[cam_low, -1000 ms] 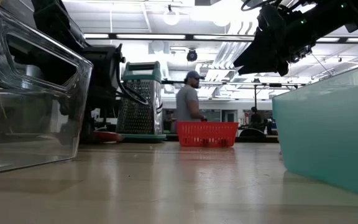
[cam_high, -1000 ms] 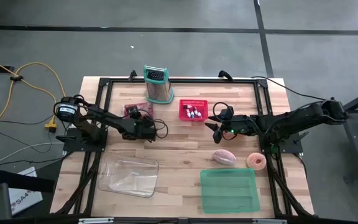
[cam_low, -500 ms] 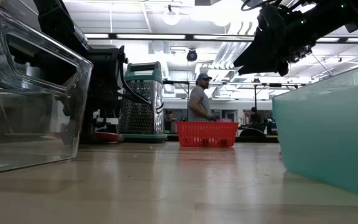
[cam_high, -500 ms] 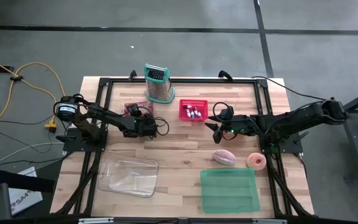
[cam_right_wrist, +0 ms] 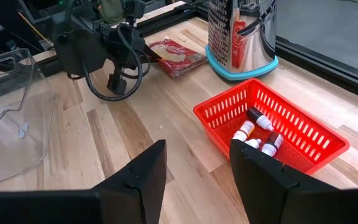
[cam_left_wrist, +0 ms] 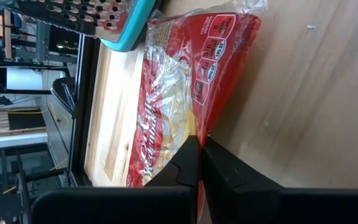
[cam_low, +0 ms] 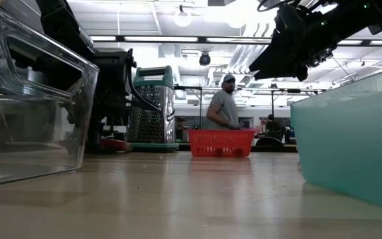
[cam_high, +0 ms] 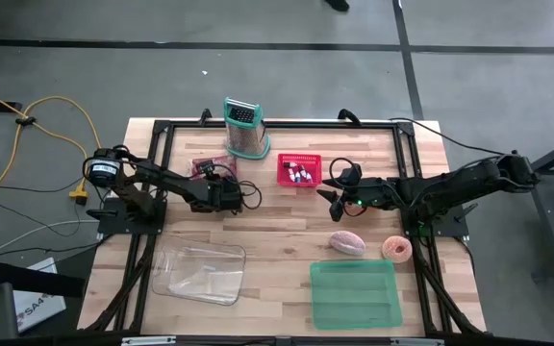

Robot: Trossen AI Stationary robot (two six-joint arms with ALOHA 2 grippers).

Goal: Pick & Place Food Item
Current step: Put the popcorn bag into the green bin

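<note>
My left tool (cam_left_wrist: 199, 144) is pinched shut on the edge of a flat red-and-clear crinkly plastic food packet (cam_left_wrist: 185, 87) with white lettering and pale contents showing through. The packet lies flat on the wooden tabletop (cam_high: 277, 216), just beside the teal base of the metal box grater (cam_high: 244, 128), at the back left of the work area.

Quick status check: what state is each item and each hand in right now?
Left hand: shut on snack bag.
Snack bag: flat on table, edge pinched.
Right hand: open, empty, above table.
Grater: upright.
Red basket: holds small bottles.
Clear tub: empty.
Green bin: empty.
</note>
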